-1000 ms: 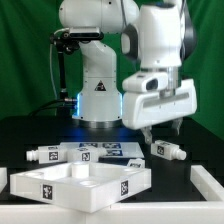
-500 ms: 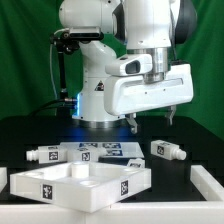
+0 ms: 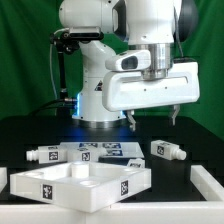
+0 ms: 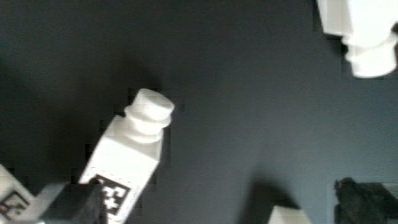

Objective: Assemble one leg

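Observation:
One leg (image 3: pixel 167 150), a short white peg with tag stickers, lies on the black table at the exterior view's right. Another leg (image 3: pixel 45 155) lies at the left. My gripper (image 3: pixel 152 118) hangs open and empty above the table, over the right leg and clear of it. In the wrist view a leg (image 4: pixel 130 152) lies with its narrow round tip pointing away. It sits beside one dark fingertip (image 4: pixel 68 200), and part of the leg and the end of another white piece show between the fingertips. A further white piece (image 4: pixel 363 35) shows at the frame's far corner.
The marker board (image 3: pixel 100 150) lies flat between the two legs. The large white square panel (image 3: pixel 80 183) with a raised rim sits at the front. Another white part (image 3: pixel 210 181) shows at the right edge. The robot base (image 3: pixel 97 95) stands behind.
The hand has turned so both fingers show spread apart, and it has risen a little above the table. The legs and the panel have not moved.

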Robot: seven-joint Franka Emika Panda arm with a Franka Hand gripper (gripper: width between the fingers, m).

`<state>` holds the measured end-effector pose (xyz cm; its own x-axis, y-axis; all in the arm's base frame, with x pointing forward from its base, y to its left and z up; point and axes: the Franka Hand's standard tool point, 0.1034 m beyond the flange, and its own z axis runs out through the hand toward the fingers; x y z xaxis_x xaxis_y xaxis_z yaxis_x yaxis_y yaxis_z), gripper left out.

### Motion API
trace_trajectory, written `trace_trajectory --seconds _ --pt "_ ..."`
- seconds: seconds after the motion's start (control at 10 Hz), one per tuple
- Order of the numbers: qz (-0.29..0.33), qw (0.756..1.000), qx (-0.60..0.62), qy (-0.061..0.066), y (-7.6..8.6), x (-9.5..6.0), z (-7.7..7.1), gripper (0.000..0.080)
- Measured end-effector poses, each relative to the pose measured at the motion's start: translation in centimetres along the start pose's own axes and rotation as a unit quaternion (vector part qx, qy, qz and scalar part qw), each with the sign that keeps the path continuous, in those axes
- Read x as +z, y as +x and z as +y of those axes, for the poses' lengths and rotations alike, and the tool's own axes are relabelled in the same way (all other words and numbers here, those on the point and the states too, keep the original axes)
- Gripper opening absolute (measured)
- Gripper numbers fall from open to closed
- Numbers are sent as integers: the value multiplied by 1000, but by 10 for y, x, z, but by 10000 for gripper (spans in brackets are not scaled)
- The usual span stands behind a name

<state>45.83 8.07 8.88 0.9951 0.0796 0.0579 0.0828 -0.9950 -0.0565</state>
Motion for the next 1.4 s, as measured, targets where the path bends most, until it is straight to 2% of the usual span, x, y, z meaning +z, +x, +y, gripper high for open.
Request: trace_trajectory --seconds 0.6,0.7,0.8,0.9,1.0,1.1,1.4 --pt "-1 1000 12 3 -1 2 0 649" --pt "-9 1000 24 2 1 3 7 649" --pt "-15 999 46 2 10 4 16 649" --pt "-17 997 80 4 19 7 18 649" --pt "-15 996 91 8 23 14 20 649" --pt "5 998 55 7 28 20 29 649" --pt "3 998 55 7 27 22 30 649"
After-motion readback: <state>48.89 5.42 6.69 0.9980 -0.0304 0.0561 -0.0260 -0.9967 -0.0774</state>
